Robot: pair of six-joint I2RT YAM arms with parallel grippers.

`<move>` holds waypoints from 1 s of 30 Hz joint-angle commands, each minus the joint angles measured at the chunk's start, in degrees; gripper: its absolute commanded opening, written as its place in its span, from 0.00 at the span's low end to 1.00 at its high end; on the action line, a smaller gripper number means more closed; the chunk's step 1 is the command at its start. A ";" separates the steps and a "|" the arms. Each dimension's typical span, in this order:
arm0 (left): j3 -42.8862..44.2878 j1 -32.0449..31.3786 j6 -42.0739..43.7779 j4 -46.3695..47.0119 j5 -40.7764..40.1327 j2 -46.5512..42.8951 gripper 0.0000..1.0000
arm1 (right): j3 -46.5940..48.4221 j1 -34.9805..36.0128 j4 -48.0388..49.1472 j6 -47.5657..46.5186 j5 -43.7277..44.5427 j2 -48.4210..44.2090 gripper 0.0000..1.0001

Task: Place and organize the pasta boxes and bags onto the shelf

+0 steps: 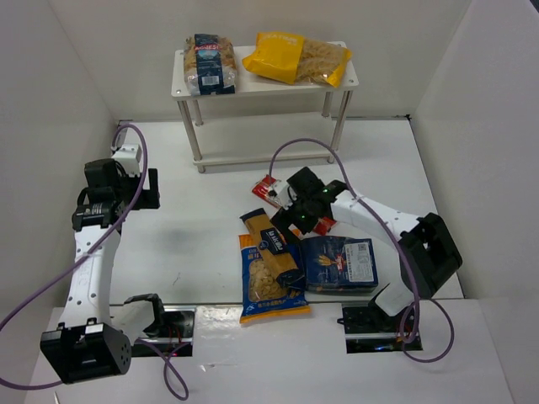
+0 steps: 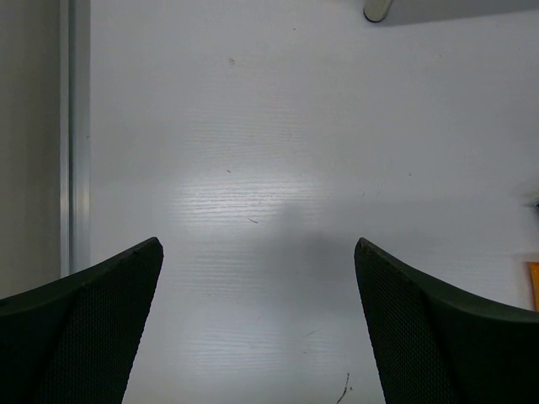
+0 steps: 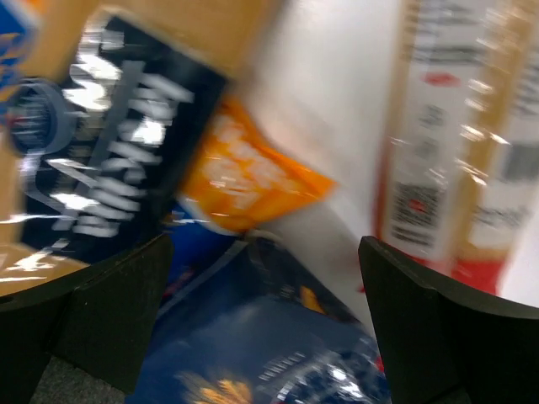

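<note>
The white shelf (image 1: pixel 253 91) stands at the back, with a clear blue-labelled bag (image 1: pixel 210 63) and a yellow bag (image 1: pixel 295 59) lying on its top tier. Four packs lie mid-table: a long red pack (image 1: pixel 271 190), a long yellow pack with a blue label (image 1: pixel 271 240), a blue-orange windowed bag (image 1: pixel 269 286) and a dark blue flat pack (image 1: pixel 341 263). My right gripper (image 1: pixel 296 220) hovers open over them. Its blurred wrist view shows the dark blue pack (image 3: pixel 278 337) below the right gripper (image 3: pixel 263 244), the red pack (image 3: pixel 455 143) to the right and the yellow pack's label (image 3: pixel 109 168) to the left. My left gripper (image 1: pixel 150 189) is open over bare table.
White walls close in the table on the left, right and back. In the left wrist view, a shelf leg (image 2: pixel 379 8) shows beyond the left gripper (image 2: pixel 257 244). The shelf's lower tier (image 1: pixel 253 156) holds nothing. Purple cables loop off both arms.
</note>
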 commanded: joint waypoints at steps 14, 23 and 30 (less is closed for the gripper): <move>-1.36 0.33 0.62 3.14 -3.00 2.58 1.00 | 1.44 2.91 -1.20 -1.11 -23.08 -2.52 1.00; -1.36 0.33 0.62 3.67 -5.20 4.86 1.00 | 0.38 7.56 -0.41 -2.52 -25.81 3.37 1.00; -1.36 0.33 0.62 3.67 -5.20 4.86 1.00 | -0.15 11.25 3.28 2.75 -15.13 5.48 1.00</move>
